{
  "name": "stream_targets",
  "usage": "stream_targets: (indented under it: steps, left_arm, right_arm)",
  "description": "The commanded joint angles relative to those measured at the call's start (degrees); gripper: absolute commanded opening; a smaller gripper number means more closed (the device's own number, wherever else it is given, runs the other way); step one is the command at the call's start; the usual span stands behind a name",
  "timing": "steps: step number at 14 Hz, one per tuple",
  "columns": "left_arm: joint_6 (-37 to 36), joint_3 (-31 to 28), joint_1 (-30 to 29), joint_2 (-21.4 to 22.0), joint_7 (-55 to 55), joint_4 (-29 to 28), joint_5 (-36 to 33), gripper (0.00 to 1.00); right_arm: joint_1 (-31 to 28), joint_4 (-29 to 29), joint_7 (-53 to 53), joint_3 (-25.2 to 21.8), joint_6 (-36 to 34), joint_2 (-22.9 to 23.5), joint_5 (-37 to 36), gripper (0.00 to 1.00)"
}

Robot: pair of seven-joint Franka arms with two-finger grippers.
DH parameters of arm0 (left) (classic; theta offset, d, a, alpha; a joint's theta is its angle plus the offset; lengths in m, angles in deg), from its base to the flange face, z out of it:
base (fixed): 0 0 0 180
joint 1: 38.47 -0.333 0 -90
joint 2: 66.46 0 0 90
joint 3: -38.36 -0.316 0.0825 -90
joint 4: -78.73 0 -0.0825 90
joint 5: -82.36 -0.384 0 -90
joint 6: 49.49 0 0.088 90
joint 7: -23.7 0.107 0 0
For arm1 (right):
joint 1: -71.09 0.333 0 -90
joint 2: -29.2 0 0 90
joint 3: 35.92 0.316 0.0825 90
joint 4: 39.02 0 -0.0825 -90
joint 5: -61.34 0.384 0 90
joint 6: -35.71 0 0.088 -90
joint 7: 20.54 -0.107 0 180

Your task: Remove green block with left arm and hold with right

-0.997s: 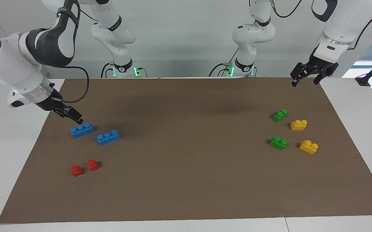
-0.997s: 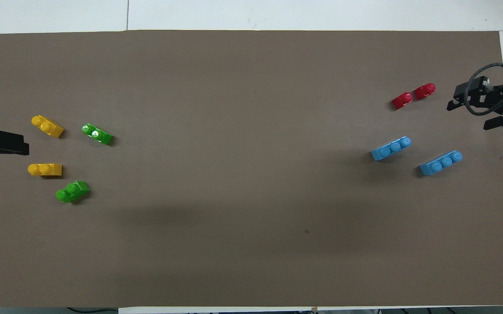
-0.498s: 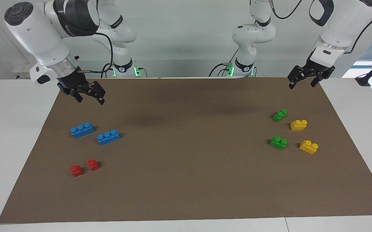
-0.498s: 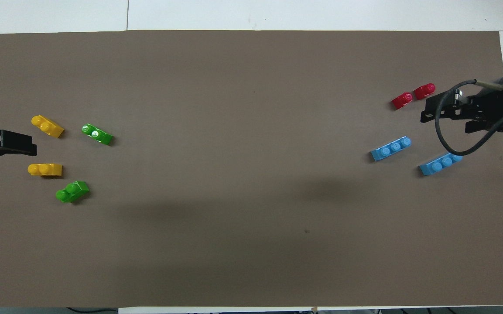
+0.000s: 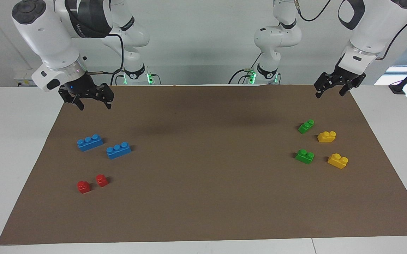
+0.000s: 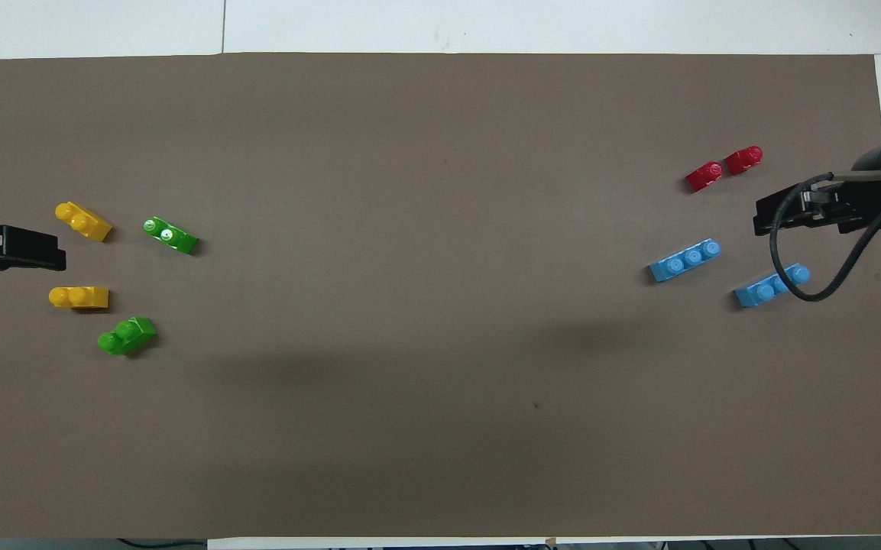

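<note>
I am logging: chunky bright green plastic 2-stud block [image 5: 304, 156] lying loose on mat | left gripper [image 5: 331, 91] hanging spread wide, empty, poised above for approach | right gripper [image 5: 92, 102] waiting wide, empty, to receive.

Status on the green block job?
Nothing done yet: the green block sits untouched on the mat beside a yellow brick. In hand: nothing; the left end effector and right end effector hang open and empty. Left: pick, handover, hold.
</note>
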Motion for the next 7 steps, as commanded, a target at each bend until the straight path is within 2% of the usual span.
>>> stream_targets:
  steps: [1,7]
  left_arm:
    - [-0.95,-1.61,1.31,-1.46,0.49,2.02,1.18,1.0]
    - [-0.86,-0.99,0.7,-0.67,0.4,2.28,1.18,1.0]
  right_arm:
    - [-0.74,-3.03,0.99,0.59,-2.73,-4.67,-0.83,1.0]
    - [-1.53,-2.69,1.69,0.15,-3.0,-5.04,-0.74,1.0]
